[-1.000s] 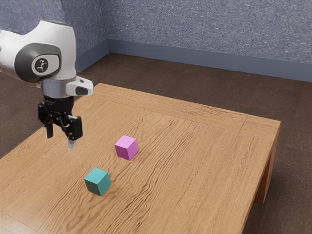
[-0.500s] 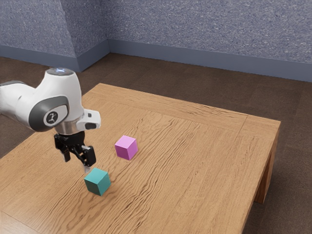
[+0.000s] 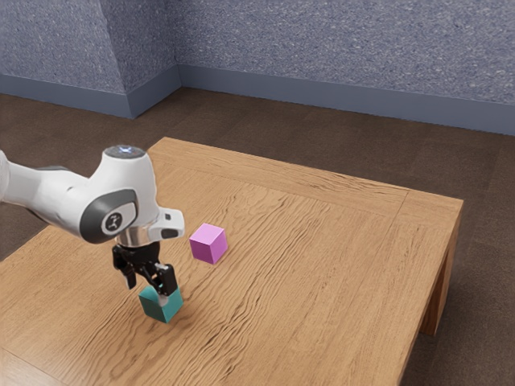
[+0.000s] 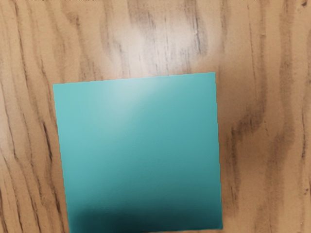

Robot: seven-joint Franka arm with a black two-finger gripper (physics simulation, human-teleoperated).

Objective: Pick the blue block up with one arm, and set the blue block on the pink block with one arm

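Blue block (image 3: 161, 306) sits flat on the counter (image 3: 338, 241), close to the near edge and toward the corner at the exterior view's left. Pink block (image 3: 208, 243) is a bit further in toward the far edge, near it but apart, nothing on top.

End effector (image 3: 152, 289) is right over the blue block, pointing straight down. Fingers are spread wide and straddle the block's top. One tip shows in front of the block, near its top at the corner facing the exterior camera, and no squeeze from both sides is visible. So it's open and holding nothing.

Handling, my guess: a small rigid cube, probably light, won't deform. The faces look smooth, so it could slip if pinched near the top edge only. Best hold is two opposite vertical faces, pads around mid-height and square to them. In the wrist view the blue block (image 4: 138, 153) lies nearly squared under the hand, only a slight skew, so alignment looks OK. The fingers likely need to go a little lower before closing.

Looks: more teal than blue, plain matte faces, sharp edges, no markings. The top face is lighter and the side faces darker. Same size as the pink one, roughly. The counter is wood grain.
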